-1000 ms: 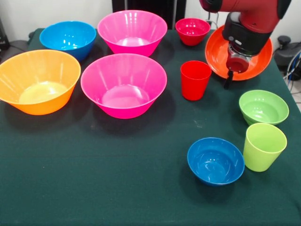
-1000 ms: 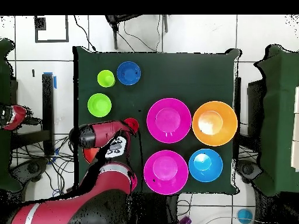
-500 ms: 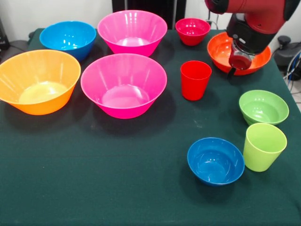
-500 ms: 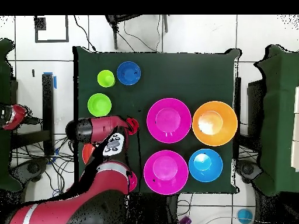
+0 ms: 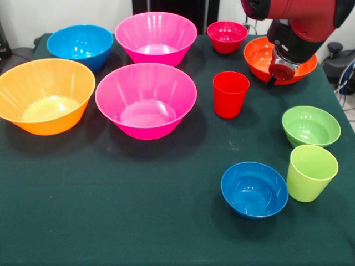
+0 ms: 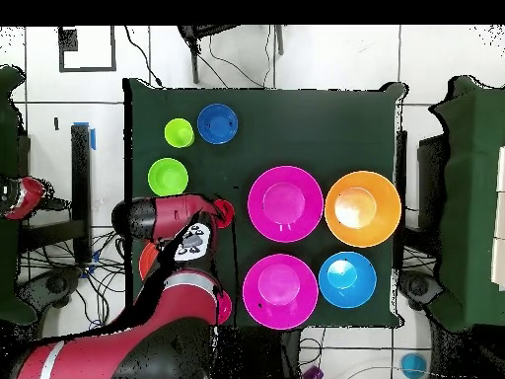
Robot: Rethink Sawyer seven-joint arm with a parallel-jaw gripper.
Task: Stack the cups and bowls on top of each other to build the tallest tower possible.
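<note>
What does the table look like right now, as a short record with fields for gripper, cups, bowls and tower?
gripper: at the wide red-orange bowl; open or shut unclear
cups: red cup and lime green cup, both upright, apart
big bowls: two pink, one yellow-orange
other bowls: mid-sized blue, small red, small green, small blue
tower: none yet, nothing stacked

You will find no readable text, label, brand, number or sign anywhere in either view.
</note>
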